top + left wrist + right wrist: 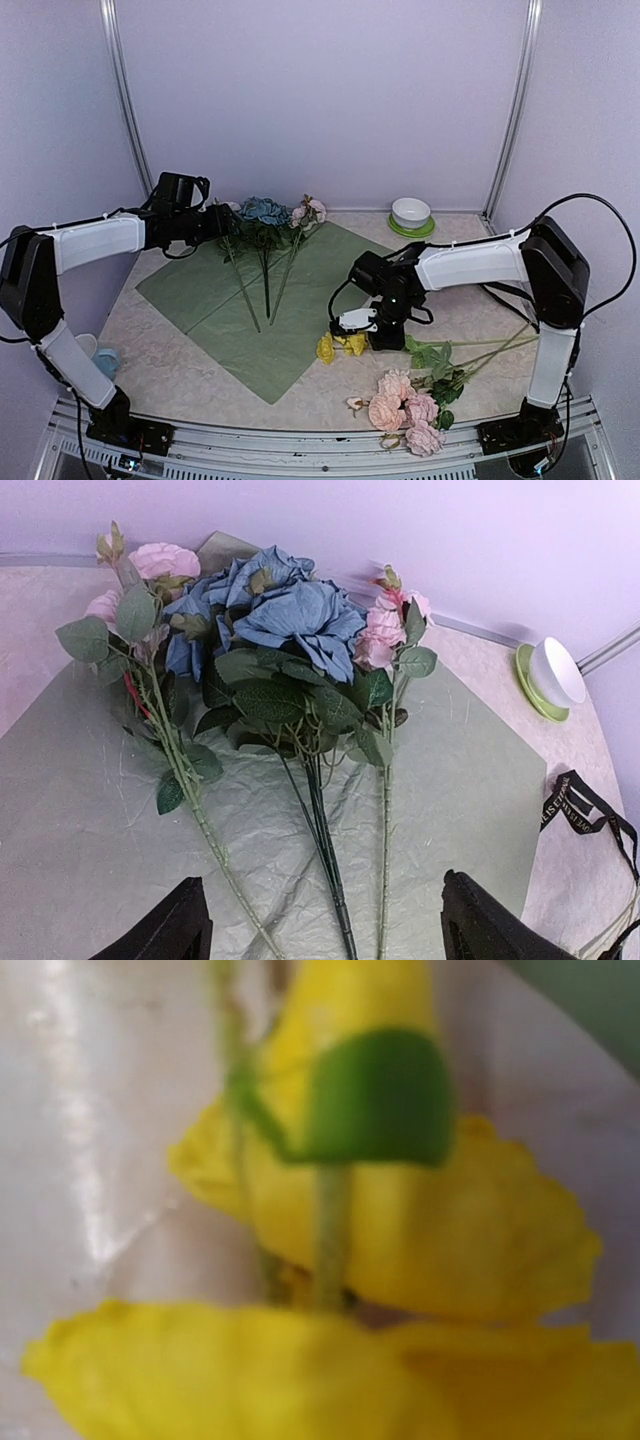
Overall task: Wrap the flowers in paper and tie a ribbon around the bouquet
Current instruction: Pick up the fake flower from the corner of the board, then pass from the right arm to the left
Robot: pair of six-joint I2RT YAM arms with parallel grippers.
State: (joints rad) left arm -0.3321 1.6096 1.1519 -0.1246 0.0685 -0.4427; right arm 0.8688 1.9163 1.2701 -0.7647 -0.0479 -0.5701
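Marbled table [170, 375], lilac walls [320, 100]. Near right, loose pink roses [405, 410] lie off the sheet. My right gripper [354, 334] is closed at the yellow bloom [338, 347], beside the sage green paper [250, 330]; I cannot tell whether it pinches the stem, as its wrist view is blurred. Farther left, my left gripper [325, 925] hangs wide open over stems on the paper, among them blue roses [290, 615]. Far right, a white bowl [411, 211]; the black ribbon [580, 810] shows clearly in the left wrist view

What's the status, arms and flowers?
Left gripper open near blue roses on green paper. Right gripper shut at yellow bloom, grip unconfirmed. Pink roses lie off-paper, front right.
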